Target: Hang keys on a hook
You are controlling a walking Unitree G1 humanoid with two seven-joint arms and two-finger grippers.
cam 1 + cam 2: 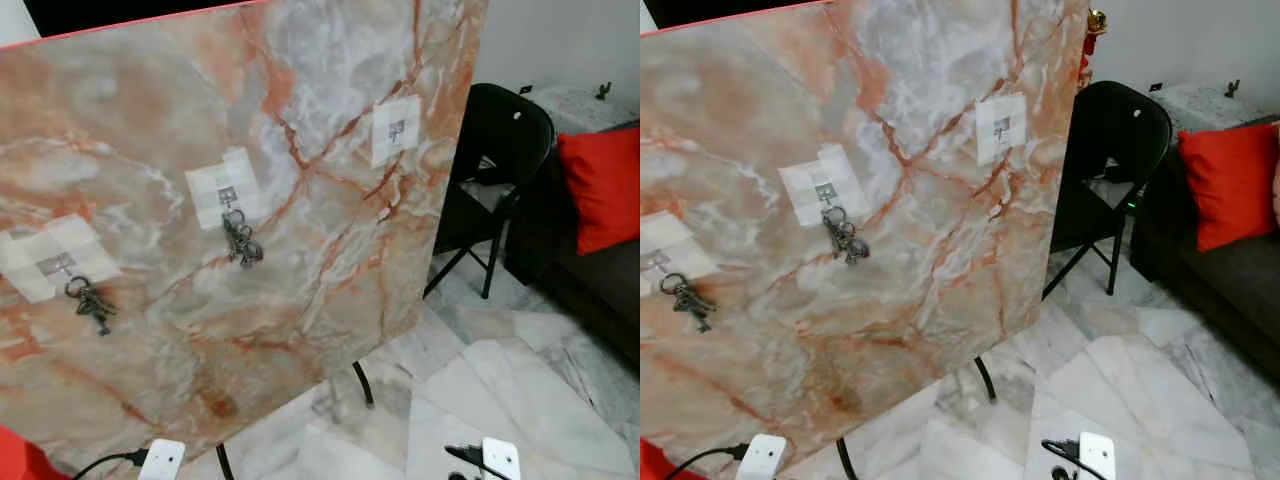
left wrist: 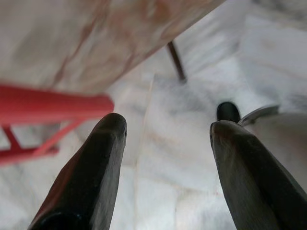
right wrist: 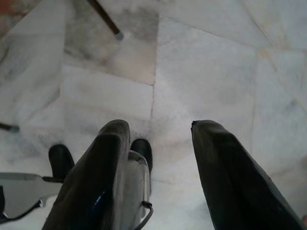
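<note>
Below both grippers, pale marble floor tiles [image 3: 201, 67] are lying bare: the left gripper [image 2: 165, 143] is hanging low with its two black fingers spread wide and holding nothing, and the right gripper [image 3: 160, 143] is hanging likewise, fingers parted and holding nothing. Above and ahead of them, a large tilted board of orange-veined marble pattern [image 1: 300, 250] is standing on thin dark legs. Three small metal hooks on pale square patches are sitting across it. The left hook [image 1: 58, 266] is carrying one bunch of dark metal keys [image 1: 92, 306], the middle hook [image 1: 227, 195] is carrying a second bunch of dark keys [image 1: 243, 243], and the right hook [image 1: 397, 128] is standing bare. Judging from this, two hangings are looking done and neither gripper is carrying keys, so the next move is probably calling for fetching another bunch, if one remains, and raising it to the bare hook. Beyond the board, one black folding chair [image 1: 500, 150] and one red cushion [image 1: 605, 185] are sitting well apart from the grippers.
</note>
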